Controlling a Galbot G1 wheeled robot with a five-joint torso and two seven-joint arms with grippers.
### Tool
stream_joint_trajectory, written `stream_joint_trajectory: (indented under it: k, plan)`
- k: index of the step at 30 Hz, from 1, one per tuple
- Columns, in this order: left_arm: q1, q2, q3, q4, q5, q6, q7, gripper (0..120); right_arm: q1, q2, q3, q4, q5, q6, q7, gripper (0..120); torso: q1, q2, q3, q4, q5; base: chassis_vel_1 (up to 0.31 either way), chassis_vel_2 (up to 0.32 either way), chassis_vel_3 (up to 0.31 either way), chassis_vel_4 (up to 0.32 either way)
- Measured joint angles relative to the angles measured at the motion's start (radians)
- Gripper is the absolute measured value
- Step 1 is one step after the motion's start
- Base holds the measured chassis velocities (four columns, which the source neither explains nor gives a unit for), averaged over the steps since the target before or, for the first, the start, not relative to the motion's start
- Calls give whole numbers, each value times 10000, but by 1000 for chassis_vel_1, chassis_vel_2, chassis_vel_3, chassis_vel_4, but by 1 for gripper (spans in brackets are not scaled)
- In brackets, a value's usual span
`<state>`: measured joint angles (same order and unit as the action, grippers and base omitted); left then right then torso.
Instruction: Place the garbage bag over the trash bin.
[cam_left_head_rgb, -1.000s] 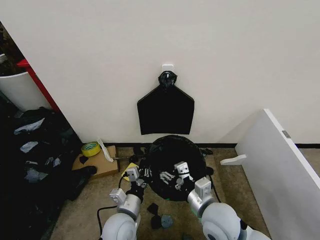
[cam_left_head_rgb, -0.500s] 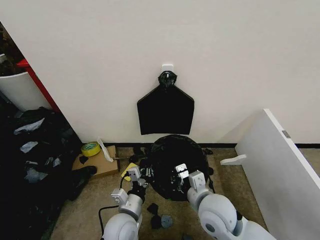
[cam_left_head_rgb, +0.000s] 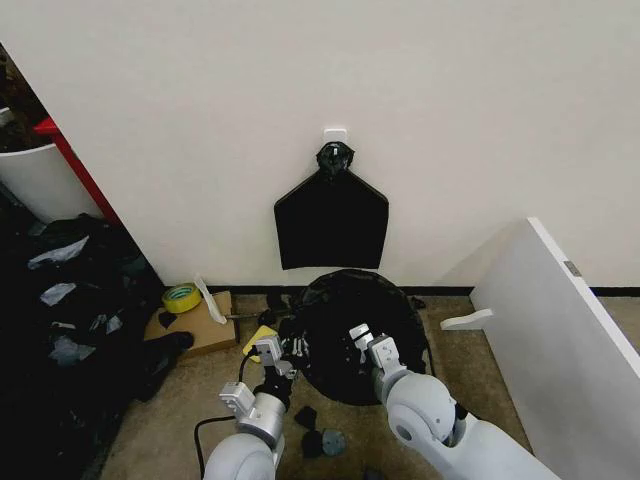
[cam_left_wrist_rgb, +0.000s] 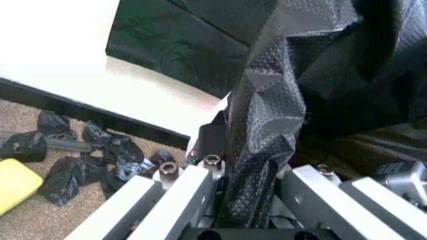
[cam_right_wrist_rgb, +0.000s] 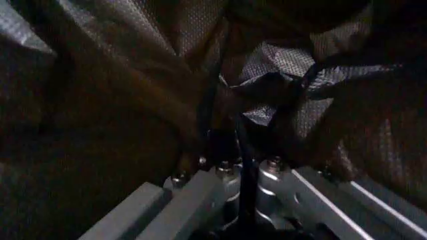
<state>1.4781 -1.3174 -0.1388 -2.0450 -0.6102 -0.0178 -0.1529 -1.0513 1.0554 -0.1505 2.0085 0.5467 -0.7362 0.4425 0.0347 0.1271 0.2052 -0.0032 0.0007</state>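
Left gripper (cam_left_wrist_rgb: 250, 220) is pinching a fold of the garbage bag (cam_left_head_rgb: 352, 330). Right gripper (cam_right_wrist_rgb: 243, 192) is clamping bag film too, both low over the bag.

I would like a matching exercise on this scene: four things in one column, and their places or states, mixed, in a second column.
Things:
1. garbage bag
2. left gripper
3. tape roll
4. black sheet

Places or states:
A. hangs on the wall
B. lies on the cardboard
C. spread below both grippers
D. shut on a bag fold

Pairs: 1-C, 2-D, 3-B, 4-A
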Motion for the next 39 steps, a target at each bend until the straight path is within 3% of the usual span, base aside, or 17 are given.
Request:
stream_joint_trajectory:
  k: [11,20,26,39]
  plan:
    - [-122,51,-15,134,-18,2,-14,1,-406,-188,165,958,-73,516,32,0,0,0,0,0,0,0,0,0,0]
    - [-104,63,8,106,-15,2,-19,1,75,280,95,44,-221,1200,212,0,0,0,0,0,0,0,0,0,0]
    - [-64,41,13,80,18,2,-21,1,484,619,-273,-539,-426,802,967,0,0,0,0,0,-1,0,0,0,0]
    - [-58,-49,41,66,64,-12,-24,1,556,702,-716,-1180,-2563,49,1817,0,0,0,0,-1,0,0,0,0,0]
